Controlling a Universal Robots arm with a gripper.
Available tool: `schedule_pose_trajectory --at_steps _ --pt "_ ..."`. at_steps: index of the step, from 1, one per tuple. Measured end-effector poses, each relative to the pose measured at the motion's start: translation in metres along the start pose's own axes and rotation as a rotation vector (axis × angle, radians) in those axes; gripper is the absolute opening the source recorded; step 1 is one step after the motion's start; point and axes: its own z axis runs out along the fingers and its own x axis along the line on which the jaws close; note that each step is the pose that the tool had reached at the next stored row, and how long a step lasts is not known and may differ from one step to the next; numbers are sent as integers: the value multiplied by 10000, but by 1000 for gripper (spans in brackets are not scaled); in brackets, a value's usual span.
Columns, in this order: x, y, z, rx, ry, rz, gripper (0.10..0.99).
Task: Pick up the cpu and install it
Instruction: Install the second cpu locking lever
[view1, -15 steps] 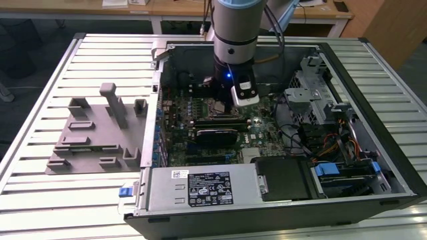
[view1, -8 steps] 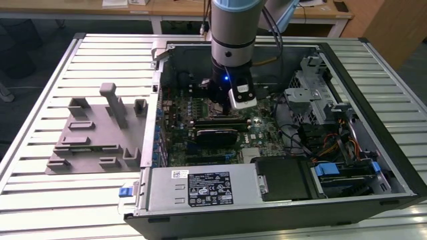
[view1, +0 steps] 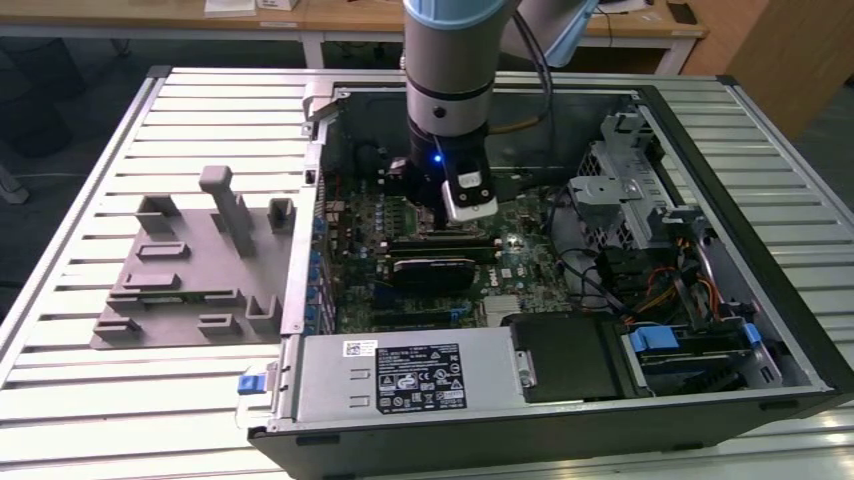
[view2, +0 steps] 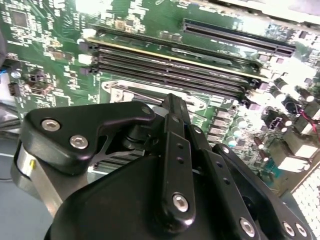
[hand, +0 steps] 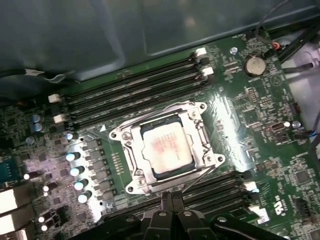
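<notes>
Silvery-grey, the cpu (hand: 166, 150) lies flat inside the metal frame of the socket (hand: 131, 134) on the motherboard (hand: 260, 125), as the first wrist view shows, with dark memory slots (hand: 135, 85) running along both sides of the socket. In that view the gripper (hand: 171, 200) has its black fingertips drawn together just beside the socket's edge, holding nothing. The exterior view shows the arm (view1: 454, 70) reaching straight down into the open computer case (view1: 747, 230), with a grey tray (view1: 187, 270) on the slatted table (view1: 80, 380) at the exterior view's left.
</notes>
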Motion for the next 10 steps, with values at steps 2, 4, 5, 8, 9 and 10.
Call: schedule_pose_trajectory --at_steps 2,4,5,8,9,10 --pt "23 -9 2 -14 5 -4 106" --pt "48 -18 4 -25 8 -6 106" --pt "60 -23 5 -28 10 -6 106" --pt "89 -37 8 -38 14 -8 106" --pt "95 -41 9 -45 17 -8 106" --pt "99 -46 10 -49 16 -8 106"
